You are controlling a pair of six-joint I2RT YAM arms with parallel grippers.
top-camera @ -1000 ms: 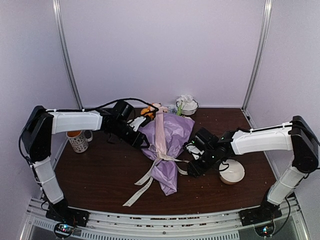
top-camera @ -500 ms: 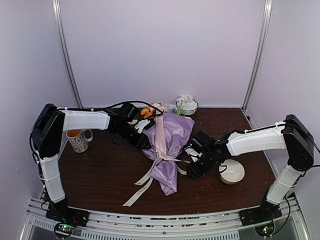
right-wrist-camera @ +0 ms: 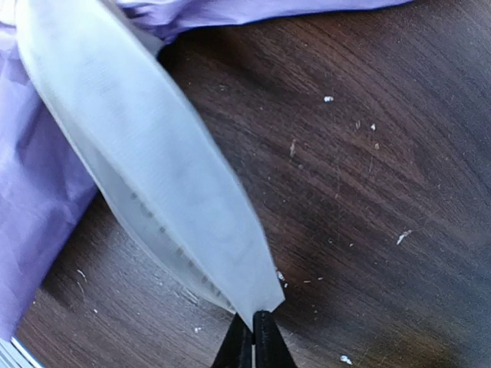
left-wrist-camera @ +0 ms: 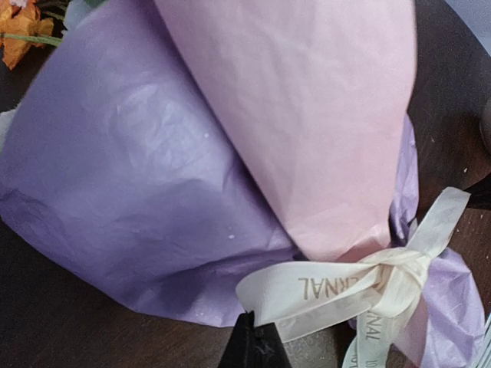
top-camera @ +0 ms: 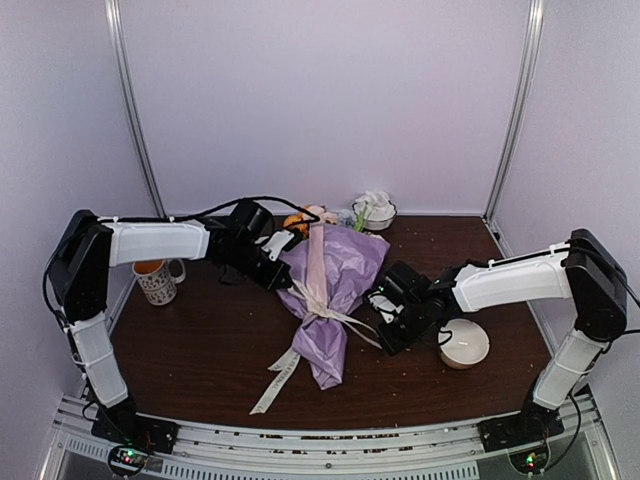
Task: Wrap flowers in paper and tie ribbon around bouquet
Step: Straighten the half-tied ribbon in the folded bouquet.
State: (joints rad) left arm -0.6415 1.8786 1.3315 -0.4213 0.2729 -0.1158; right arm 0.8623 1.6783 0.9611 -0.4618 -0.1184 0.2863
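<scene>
- Bouquet (top-camera: 328, 290) lies on the dark wooden table (top-camera: 200, 350), about in the middle between my two arms, wide end to the back wall and narrow end to the near edge.
- The paper (left-wrist-camera: 138, 169) is purple outside, with one pink fold along the top of the bouquet.
- The flowers (top-camera: 305, 217) come out at the wide end; I see orange and pale blooms there.
- The ribbon (left-wrist-camera: 337, 287) is knotted around the narrow part of the bouquet, and a long cream tail goes from the knot toward the near edge of the table.
- My left gripper (left-wrist-camera: 253, 345) is at the left side of the bouquet, fingers pressed together on the edge of a ribbon loop.
- My right gripper (right-wrist-camera: 253, 337) is at the right side of the bouquet, low over the table, fingers pinched on the tip of another ribbon loop.
- A mug (top-camera: 155, 282) stands well left of the bouquet.
- A white bowl (top-camera: 463, 343) stands right of the bouquet, beyond my right gripper, and a second bowl (top-camera: 375, 212) stands behind the wide end.
</scene>
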